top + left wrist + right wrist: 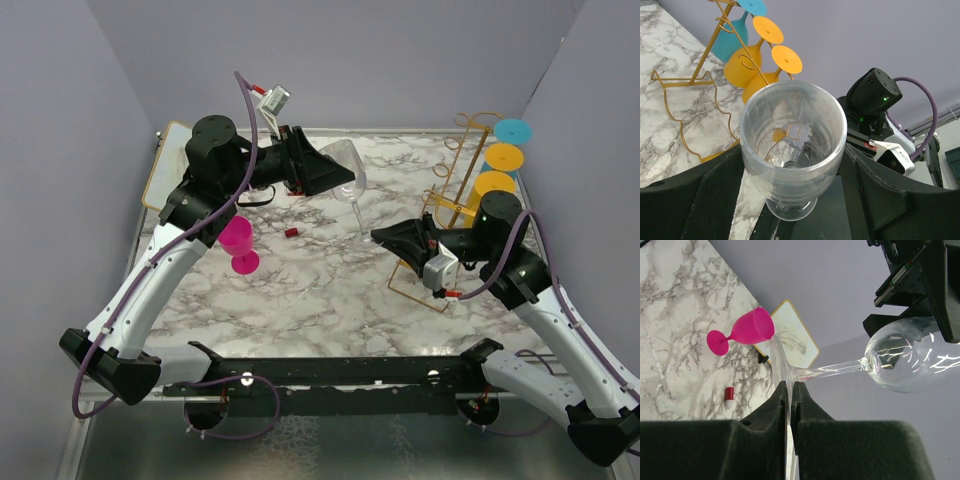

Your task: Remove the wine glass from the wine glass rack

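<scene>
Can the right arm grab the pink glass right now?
Probably not. The right gripper is pinched shut on the foot of the clear glass, and the pink glass stands far off on the left side.

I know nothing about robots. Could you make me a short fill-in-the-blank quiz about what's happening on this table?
The foot of the clear wine glass is pinched by the pincer of the ___ arm. The gold rack holds ___ glasses. The glass standing alone on the table is ___.
Missing: right; three; pink.
</scene>
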Tool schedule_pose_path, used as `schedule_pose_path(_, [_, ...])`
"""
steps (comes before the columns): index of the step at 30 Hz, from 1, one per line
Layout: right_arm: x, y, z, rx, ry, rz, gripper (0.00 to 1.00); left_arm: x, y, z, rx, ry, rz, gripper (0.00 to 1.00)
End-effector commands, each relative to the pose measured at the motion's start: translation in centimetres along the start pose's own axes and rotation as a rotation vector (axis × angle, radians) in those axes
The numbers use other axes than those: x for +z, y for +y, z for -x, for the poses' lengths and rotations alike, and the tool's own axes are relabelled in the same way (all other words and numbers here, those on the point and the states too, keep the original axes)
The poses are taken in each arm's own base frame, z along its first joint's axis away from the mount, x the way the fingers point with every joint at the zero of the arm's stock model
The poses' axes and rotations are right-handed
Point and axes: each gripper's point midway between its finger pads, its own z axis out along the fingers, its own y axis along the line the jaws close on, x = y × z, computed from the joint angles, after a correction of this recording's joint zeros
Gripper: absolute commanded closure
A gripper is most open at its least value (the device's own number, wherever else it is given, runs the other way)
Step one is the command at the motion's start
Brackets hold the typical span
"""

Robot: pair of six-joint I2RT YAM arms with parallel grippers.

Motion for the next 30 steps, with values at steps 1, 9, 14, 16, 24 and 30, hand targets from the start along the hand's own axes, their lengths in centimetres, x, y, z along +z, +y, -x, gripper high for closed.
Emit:
schedule_pose_path(1, [0.2, -1.6, 1.5, -0.058, -0.047, -0.018, 0.98, -0.4, -1.4, 0.6, 0.062, -0.007, -0.038, 0.32])
schedule_pose_path(9, [0.0, -1.7, 1.5, -0.063, -0.043, -0.036, 0.78, -0.9, -0.7, 1.2, 0.13, -0.05, 0.018, 0.37])
schedule_pose_path(14, [-0.4, -2.0, 2.1, -0.071, -0.043, -0.068, 0.02, -1.8, 0.7, 1.8, 0.225, -0.09, 0.121, 0.38])
schedule_pose_path(16, [-0.6, -2.0, 2.7, -0.062, -0.049, -0.073, 0.01, -2.6, 1.7, 1.9, 0.301, -0.104, 0.183, 0.38])
schedule_pose_path(24, [-2.7, -3.1, 6.4, 0.039, -0.07, -0.183, 0.01, -6.8, 6.1, -0.8, 0.665, -0.158, 0.342, 0.37])
schedule_pose_path(30, [-4.2, -4.5, 8.9, 0.088, -0.116, -0.306, 0.01, -8.5, 11.8, -4.6, 0.732, -0.184, 0.46, 0.38])
